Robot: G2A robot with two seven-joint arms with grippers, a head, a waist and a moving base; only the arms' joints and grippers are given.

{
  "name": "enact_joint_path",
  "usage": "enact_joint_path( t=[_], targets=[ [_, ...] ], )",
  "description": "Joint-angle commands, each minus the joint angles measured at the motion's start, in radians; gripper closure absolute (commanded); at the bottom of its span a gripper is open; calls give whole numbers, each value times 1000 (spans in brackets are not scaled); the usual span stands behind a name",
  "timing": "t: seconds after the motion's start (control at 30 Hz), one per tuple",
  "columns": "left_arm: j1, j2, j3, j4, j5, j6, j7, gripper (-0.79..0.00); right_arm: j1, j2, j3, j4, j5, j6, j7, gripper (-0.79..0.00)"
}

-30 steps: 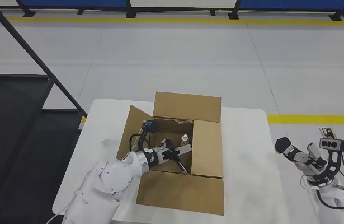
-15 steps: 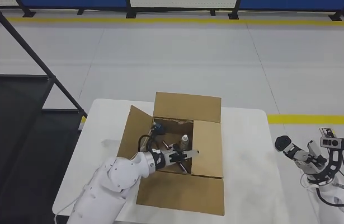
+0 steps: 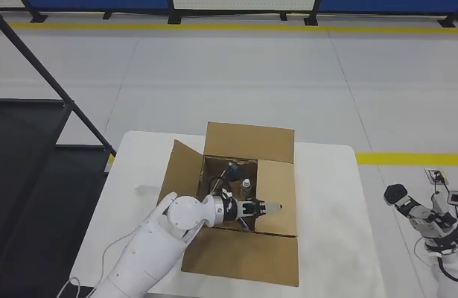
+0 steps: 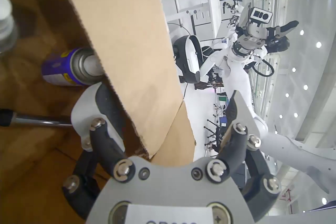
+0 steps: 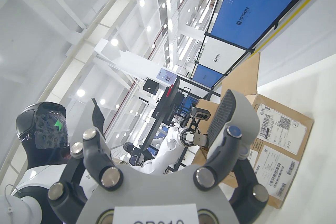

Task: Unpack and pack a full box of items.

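You are dealing with a cardboard box (image 3: 240, 257) (stiff walls, bendable flaps) sitting open on the bench (image 3: 329, 231). Your left gripper (image 4: 162, 95) is straddling its side flap (image 3: 275, 195) with the jaws released, one finger inside, one outside, grasping nothing, while the right gripper (image 5: 162, 101) is hanging beyond the bench edge, jaws spread and empty. The contents are probably light and rigid: a smooth spray can (image 4: 65, 70), likely slipping unless you are taking it across its body, a small capped bottle (image 3: 246, 186) and a metal-shafted tool (image 4: 39, 120), though the flap and finger are hiding the can's top and the tool's tip.
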Motion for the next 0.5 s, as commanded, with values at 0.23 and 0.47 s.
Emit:
enact_joint_path(
  t=[0.23, 0.47],
  targets=[
    [-21, -14, -4, -50, -63, -63, 2, -785, 0, 3, -3, -10, -6, 6, -8, -785],
    [-56, -37, 40, -94, -40, -47, 49, -785, 11, 7, 12, 9, 23, 9, -4, -785]
  ],
)
